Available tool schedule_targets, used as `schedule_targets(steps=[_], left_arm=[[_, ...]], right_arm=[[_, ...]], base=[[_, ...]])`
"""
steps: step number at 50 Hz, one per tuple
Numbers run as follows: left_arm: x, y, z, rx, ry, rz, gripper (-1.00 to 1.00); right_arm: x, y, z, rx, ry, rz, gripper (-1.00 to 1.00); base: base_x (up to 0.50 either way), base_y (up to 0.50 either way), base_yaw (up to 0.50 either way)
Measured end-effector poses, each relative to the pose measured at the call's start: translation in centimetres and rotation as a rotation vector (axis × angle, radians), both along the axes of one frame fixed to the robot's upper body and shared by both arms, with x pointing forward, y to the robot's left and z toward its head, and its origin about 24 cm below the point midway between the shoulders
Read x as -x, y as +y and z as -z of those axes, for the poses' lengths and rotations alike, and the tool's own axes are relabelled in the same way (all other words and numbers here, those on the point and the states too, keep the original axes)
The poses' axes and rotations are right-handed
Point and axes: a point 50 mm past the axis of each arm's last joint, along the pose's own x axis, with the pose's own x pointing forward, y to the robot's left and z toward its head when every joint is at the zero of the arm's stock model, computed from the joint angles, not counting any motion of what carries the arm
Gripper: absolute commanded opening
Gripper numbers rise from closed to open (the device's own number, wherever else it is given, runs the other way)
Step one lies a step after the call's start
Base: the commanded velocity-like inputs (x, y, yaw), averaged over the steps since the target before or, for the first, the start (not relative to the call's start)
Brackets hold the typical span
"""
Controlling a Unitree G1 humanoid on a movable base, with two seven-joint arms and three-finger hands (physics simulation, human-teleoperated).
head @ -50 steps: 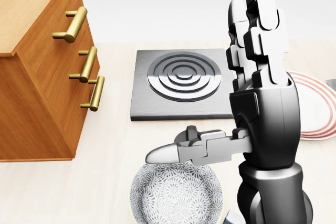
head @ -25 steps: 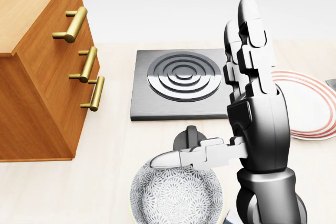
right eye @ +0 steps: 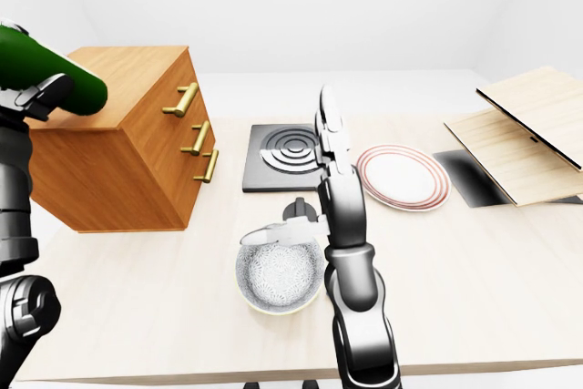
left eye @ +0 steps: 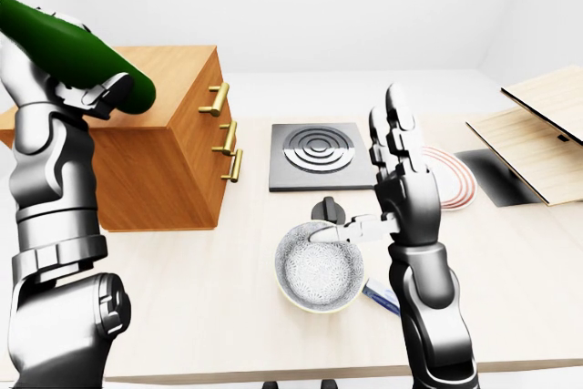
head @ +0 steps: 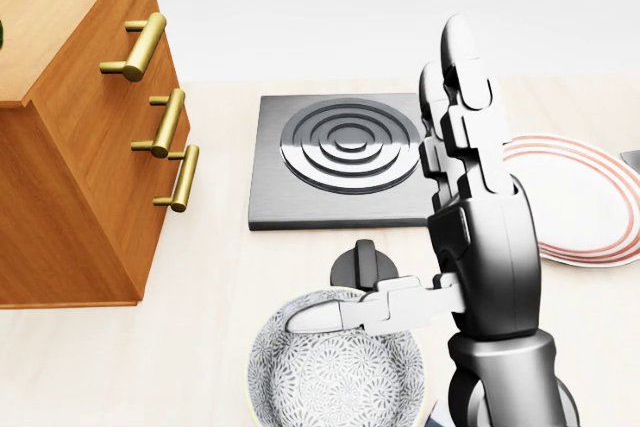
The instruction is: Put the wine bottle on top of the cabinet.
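A dark green wine bottle point(left eye: 75, 50) is held tilted at the left-eye view's top left, over the left end of the wooden cabinet point(left eye: 173, 148). My left hand point(left eye: 88, 97) is shut round the bottle's body. The bottle's neck is cut off by the picture's edge. I cannot tell whether the bottle touches the cabinet's top point(right eye: 127, 75). The cabinet has three brass handles point(head: 160, 122) on its right face. My right hand point(left eye: 364, 179) stands upright and open above the table, fingers pointing up and thumb out over a bowl, holding nothing.
A patterned bowl point(left eye: 319, 271) sits under my right thumb, with a small black knob point(head: 360, 265) beside it. A square hob plate point(left eye: 321, 154) lies beyond, a red-rimmed plate point(right eye: 401, 178) to its right. Wooden boards point(left eye: 537, 129) lean at the far right.
In the head view my right hand has sunk a little and drifted left, uncovering more of the plate. A green sliver of the bottle now shows at that view's left edge.
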Motion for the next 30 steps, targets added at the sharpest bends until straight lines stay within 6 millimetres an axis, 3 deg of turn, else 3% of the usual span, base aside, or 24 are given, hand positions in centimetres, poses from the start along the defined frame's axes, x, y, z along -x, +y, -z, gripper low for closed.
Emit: schedule_targets(steps=[18, 20, 26, 30], left_arm=[[-1.9, -0.1, -0.6, 0.007, 0.061, 0.0, -0.87], [-2.0, -0.1, -0.6, 0.005, 0.064, -0.003, -0.58], [-2.1, -0.1, -0.5, 0.003, 0.073, -0.008, -0.53], [-2.2, -0.2, -0.1, 0.009, 0.086, -0.005, -0.29]], right_arm=[[0.0, -0.2, 0.4, 0.002, 0.018, 0.003, 1.0], [0.0, -0.2, 0.4, 0.003, 0.02, 0.004, 1.0], [0.0, -0.2, 0.6, 0.005, 0.026, 0.006, 1.0], [-0.1, -0.3, 0.7, 0.006, 0.032, 0.009, 1.0]], base=[[0.0, 0.0, 0.0], [0.0, 0.0, 0.0], [0.0, 0.0, 0.0], [0.0, 0.0, 0.0]])
